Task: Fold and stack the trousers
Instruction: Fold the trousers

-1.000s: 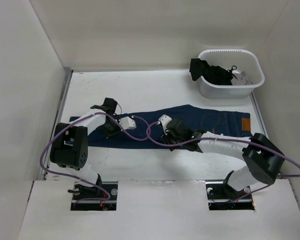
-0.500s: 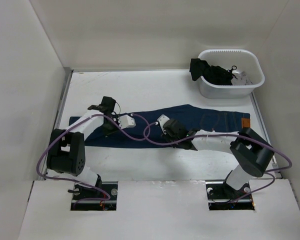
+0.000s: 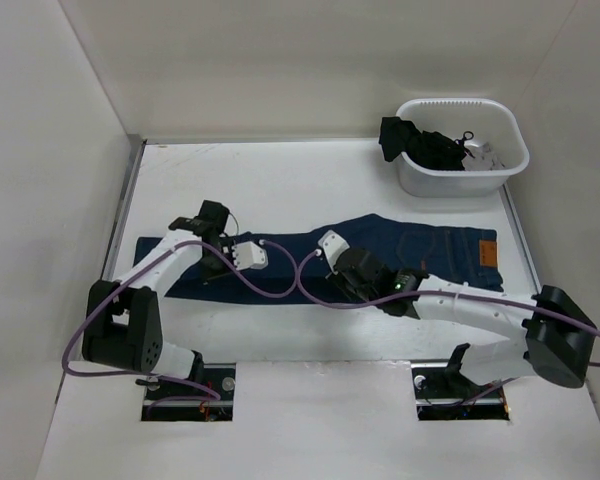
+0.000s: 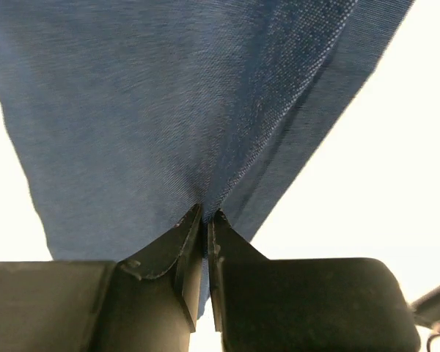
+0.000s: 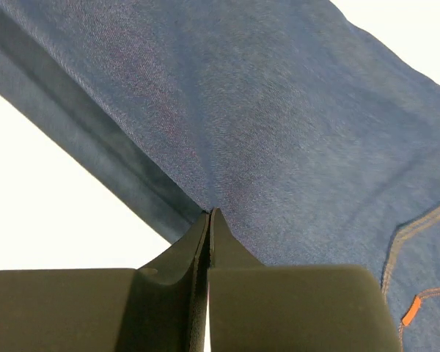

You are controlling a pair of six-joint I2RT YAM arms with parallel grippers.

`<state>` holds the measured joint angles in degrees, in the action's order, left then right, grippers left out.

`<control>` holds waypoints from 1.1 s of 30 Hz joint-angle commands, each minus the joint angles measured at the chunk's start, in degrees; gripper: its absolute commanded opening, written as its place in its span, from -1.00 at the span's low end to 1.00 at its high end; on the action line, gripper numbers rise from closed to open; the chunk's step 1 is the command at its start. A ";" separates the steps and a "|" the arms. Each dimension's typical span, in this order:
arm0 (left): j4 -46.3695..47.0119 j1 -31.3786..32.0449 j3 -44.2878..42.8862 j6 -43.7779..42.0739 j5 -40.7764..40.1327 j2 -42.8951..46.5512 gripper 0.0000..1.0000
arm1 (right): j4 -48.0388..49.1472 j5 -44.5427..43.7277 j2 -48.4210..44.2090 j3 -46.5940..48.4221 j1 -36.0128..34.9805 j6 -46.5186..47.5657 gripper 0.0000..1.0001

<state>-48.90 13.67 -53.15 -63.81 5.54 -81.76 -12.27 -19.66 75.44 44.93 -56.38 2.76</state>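
Observation:
The dark navy trousers [image 3: 420, 250] lie flat across the table, legs to the left, waistband with its tan patch [image 3: 488, 253] to the right. My left gripper [image 3: 216, 266] is shut on a pinch of denim on the legs part; in the left wrist view [image 4: 205, 214] cloth rises taut from the fingertips. My right gripper [image 3: 346, 284] is shut on the near edge of the trousers around mid-length; in the right wrist view [image 5: 209, 214] the denim [image 5: 293, 125] shows orange stitching at the lower right.
A white bin [image 3: 503, 165] stands at the back right with a smaller black garment [image 3: 418, 145] hanging over its rim. White walls close in the table on the left, back and right. Purple cables loop over both arms.
Both grippers have lifted slightly with the denim held. The right arm's elbow has swung out to the right. The waistband end has slid a little nearer.

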 commanded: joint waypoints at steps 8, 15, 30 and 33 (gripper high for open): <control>-6.02 2.81 7.98 -1.49 -0.10 2.04 -0.16 | -7.68 9.72 3.24 -2.03 -0.45 -5.40 -0.16; -12.70 -3.95 -3.87 -0.70 4.82 3.53 -0.08 | -3.65 13.25 -16.61 -4.75 11.75 -17.42 0.03; 8.56 -37.00 -15.84 8.52 -8.62 -17.99 -0.03 | -8.76 13.93 -30.02 -22.60 81.27 -59.36 1.00; 9.00 -38.24 -16.81 9.23 -8.27 -19.58 -0.03 | -2.16 16.49 -23.08 -22.69 84.72 -59.98 1.00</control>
<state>-42.15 -24.27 -66.65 -56.18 -2.04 -102.00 -23.46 -8.23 48.23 21.74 26.50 -53.08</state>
